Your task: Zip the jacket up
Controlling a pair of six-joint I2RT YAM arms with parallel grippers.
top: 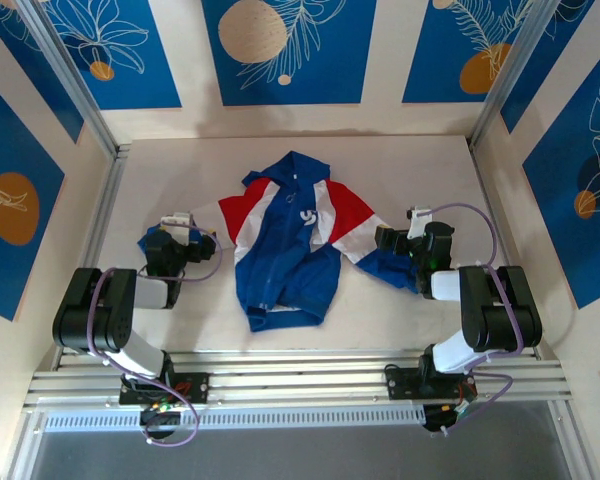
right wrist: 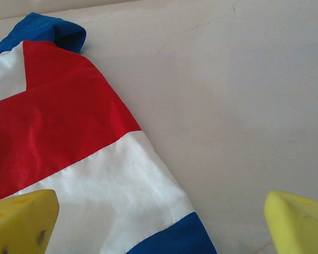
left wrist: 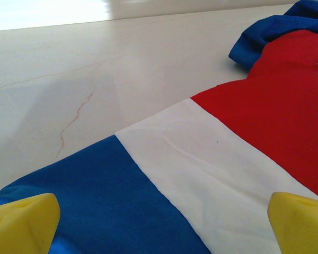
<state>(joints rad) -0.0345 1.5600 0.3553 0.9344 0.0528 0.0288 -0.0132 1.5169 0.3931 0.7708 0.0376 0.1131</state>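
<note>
The left gripper (top: 202, 240) lies low at 9 o'clock of the jacket (top: 285, 250), over the sleeve end there, and points toward 12 o'clock. Its jaws stand wide and hold nothing. In the left wrist view the yellow pads (left wrist: 22, 225) sit in the two bottom corners, with the sleeve's blue, white and red bands lying between them. Whether they touch the cloth cannot be told.

The jacket lies flat and front up in the middle of the table (top: 420, 170), with its collar at 12 o'clock and its hem at 6 o'clock. The sleeves spread toward 8 and 4 o'clock. A white logo (top: 307, 218) marks the chest. How far the zipper is closed cannot be told.

The right gripper (top: 380, 240) lies at 3 o'clock of the jacket, at the other sleeve, and points toward 12 o'clock. Its jaws are also wide and empty. In the right wrist view, red and white cloth reaches one pad and bare table lies by the other.
</note>
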